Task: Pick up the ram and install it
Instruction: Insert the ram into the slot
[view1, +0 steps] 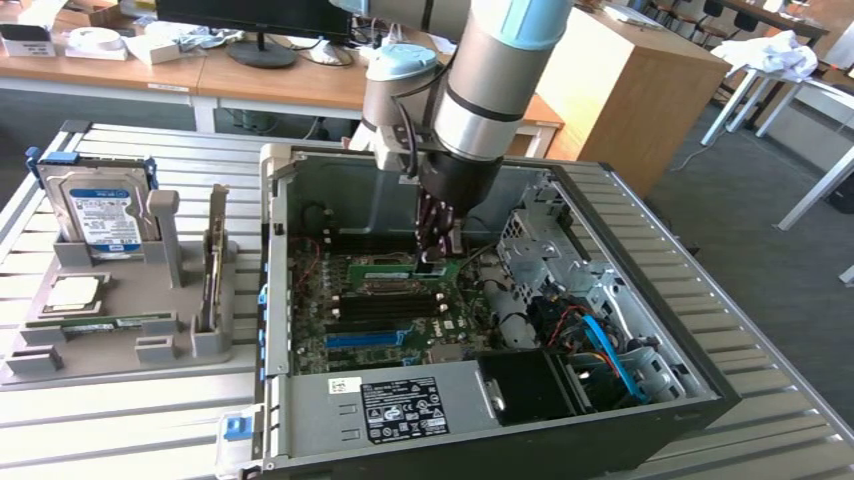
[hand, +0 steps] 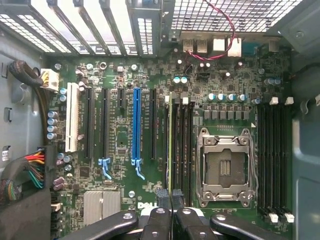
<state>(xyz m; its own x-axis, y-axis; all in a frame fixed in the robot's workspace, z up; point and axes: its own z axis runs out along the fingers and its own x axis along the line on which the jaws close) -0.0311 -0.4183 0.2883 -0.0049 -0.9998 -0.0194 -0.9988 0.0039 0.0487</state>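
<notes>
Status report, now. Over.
Hand shut on the long thin green ram stick. Stick edge-on beside black motherboard memory slots. No obstruction seen.

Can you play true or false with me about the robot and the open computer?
1. The claw is inside the open black computer case. True.
2. The claw is wide open. False: it is shut on the thin green ram stick.
3. The blue-labelled silver hard drive stands in the grey tray. True.
4. The square silver processor chip sits in the motherboard socket. False: it lies on the tray; the socket is empty.
</notes>
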